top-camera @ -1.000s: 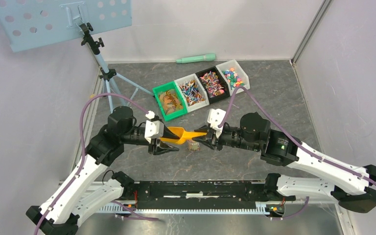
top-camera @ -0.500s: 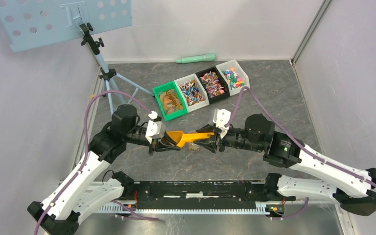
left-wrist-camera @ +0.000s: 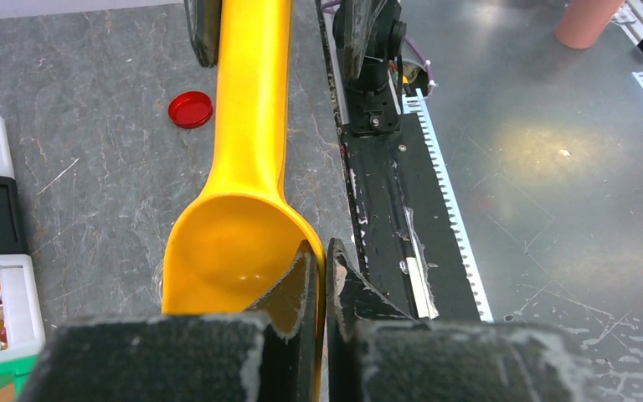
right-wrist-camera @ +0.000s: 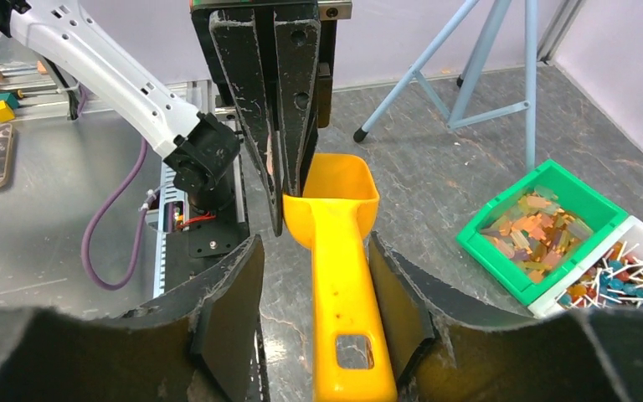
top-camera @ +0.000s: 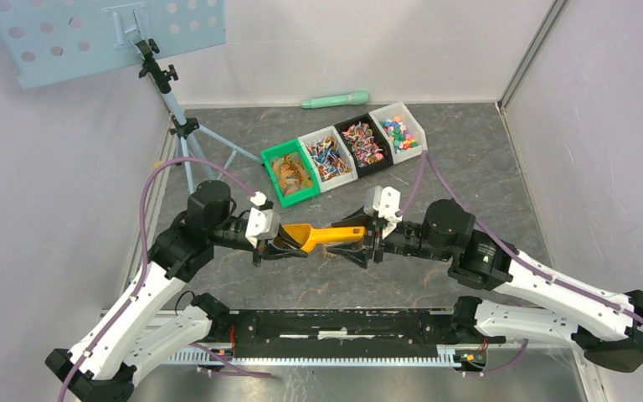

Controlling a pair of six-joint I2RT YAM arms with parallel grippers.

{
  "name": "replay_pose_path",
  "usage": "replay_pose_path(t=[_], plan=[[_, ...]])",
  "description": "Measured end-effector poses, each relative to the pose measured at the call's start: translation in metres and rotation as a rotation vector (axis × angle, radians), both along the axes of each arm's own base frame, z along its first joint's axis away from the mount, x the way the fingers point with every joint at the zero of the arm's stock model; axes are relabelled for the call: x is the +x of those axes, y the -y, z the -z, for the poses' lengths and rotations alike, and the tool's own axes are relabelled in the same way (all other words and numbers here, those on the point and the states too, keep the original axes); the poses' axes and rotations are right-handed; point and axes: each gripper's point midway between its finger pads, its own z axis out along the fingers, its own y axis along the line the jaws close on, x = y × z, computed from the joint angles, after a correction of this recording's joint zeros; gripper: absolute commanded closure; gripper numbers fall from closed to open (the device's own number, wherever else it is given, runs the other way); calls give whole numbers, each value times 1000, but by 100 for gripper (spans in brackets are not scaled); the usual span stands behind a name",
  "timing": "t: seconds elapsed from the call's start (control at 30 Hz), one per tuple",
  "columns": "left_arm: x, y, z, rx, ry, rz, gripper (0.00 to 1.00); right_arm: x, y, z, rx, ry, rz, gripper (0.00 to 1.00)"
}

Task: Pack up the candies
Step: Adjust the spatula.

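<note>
Handing over, by the look of it: left gripper point(left-wrist-camera: 320, 251) pinches the bowl wall of the empty yellow scoop point(top-camera: 318, 235). Right gripper point(right-wrist-camera: 316, 241) is spread either side of the handle, not clamping. All visible candies point(top-camera: 360, 142) sit in the bins point(top-camera: 268, 163) behind, well apart. Next: right gripper closes on the handle, left lets go of the scoop.

The right gripper point(right-wrist-camera: 314, 244) has its fingers spread to either side of the handle of the scoop point(right-wrist-camera: 341, 285), and grey table point(right-wrist-camera: 435, 159) shows between the handle and one finger. The scoop points away from the camera. The left gripper point(right-wrist-camera: 289, 188) reaches in from the side, fingers pinched together on the bowl's rim. Off to the side sits a green bin point(right-wrist-camera: 502, 203) of golden-brown candies point(right-wrist-camera: 536, 230). A white bin point(right-wrist-camera: 590, 261) touches it, and tripod point(right-wrist-camera: 532, 75) legs stand behind.
</note>
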Motion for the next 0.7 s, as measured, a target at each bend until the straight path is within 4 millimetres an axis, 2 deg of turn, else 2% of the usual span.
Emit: replay_pose_path(t=[0.2,0.47,0.5,0.63,0.7], plan=[[0,0,1,-5,5,1,98,2,-8,8,-8,-17,-10,53],[0,0,2,-8,10,2,98,5,-10,11,-14,-26,6,50],[0,0,2,-7,10,0,98,6,-10,13,-19,-29,7,54],[-1,-1,4,-7,10,-2,98,10,-10,16,-29,-31,25,88],[-2,-2,4,-9,15,-3,98,10,-10,16,-27,-38,24,99]])
